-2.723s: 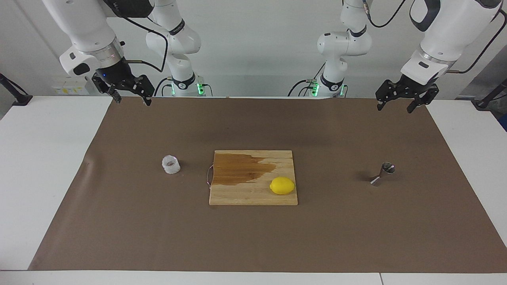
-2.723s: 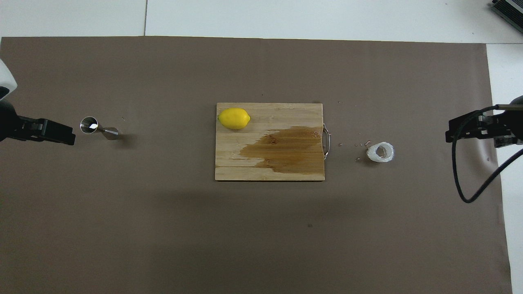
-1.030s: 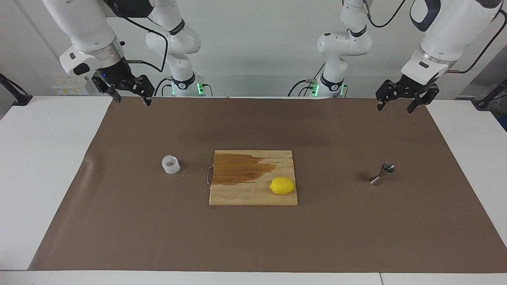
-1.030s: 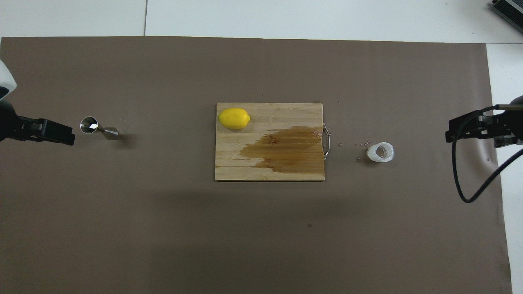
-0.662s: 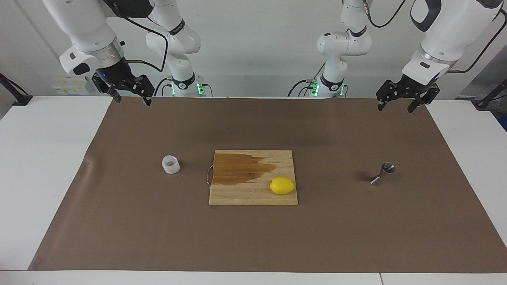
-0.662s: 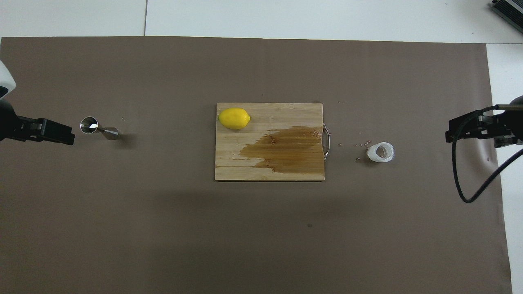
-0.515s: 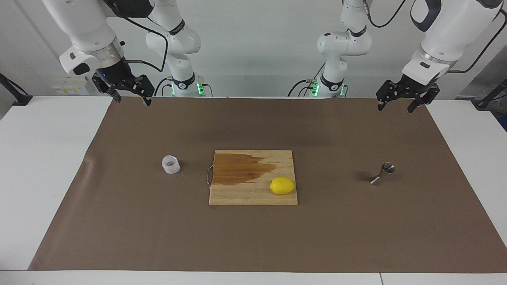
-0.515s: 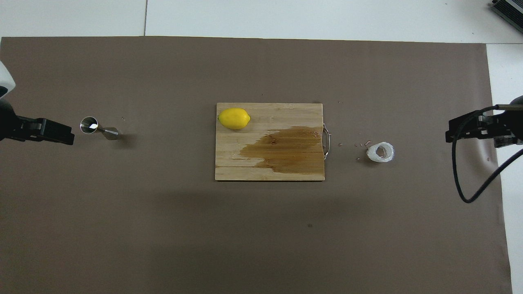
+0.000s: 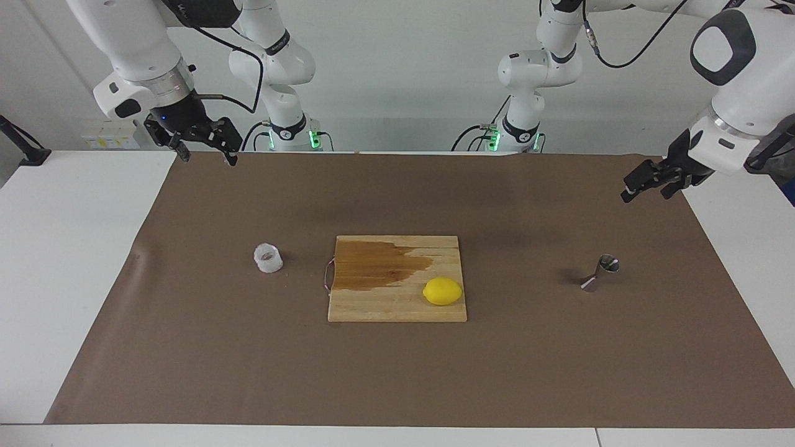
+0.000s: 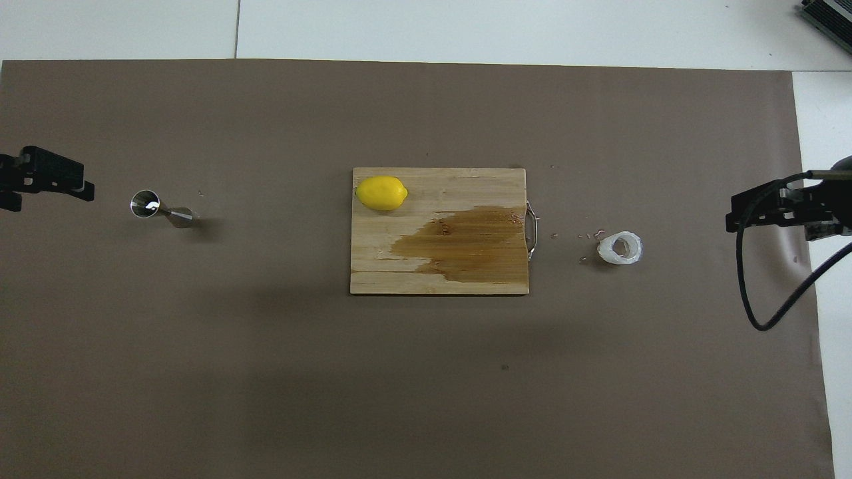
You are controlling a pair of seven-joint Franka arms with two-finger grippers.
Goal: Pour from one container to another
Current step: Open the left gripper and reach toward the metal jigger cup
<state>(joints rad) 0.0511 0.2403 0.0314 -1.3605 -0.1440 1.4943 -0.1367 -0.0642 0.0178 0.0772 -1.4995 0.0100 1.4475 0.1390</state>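
Observation:
The small bumpy white cup (image 9: 268, 258) (image 10: 620, 247) stands on the brown mat, mouth up, toward the right arm's end of the table. The shiny steel jigger (image 9: 600, 273) (image 10: 160, 209) stands on the mat toward the left arm's end. My left gripper (image 9: 645, 195) (image 10: 61, 186) hangs open and tilted above the mat's edge at that end, apart from the jigger and holding nothing. High over the mat's corner by its own base, my right gripper (image 9: 210, 159) (image 10: 735, 214) waits open and empty.
A wooden cutting board (image 9: 372, 304) (image 10: 386, 266) with a dark wet stain and a metal handle lies mid-table between cup and jigger. A yellow lemon (image 9: 443, 291) (image 10: 381, 193) sits on it. Small water drops lie beside the cup.
The left arm has swung outward toward its end of the table and its gripper has come lower and tilted. The right arm, cup, jigger and lemon have not moved.

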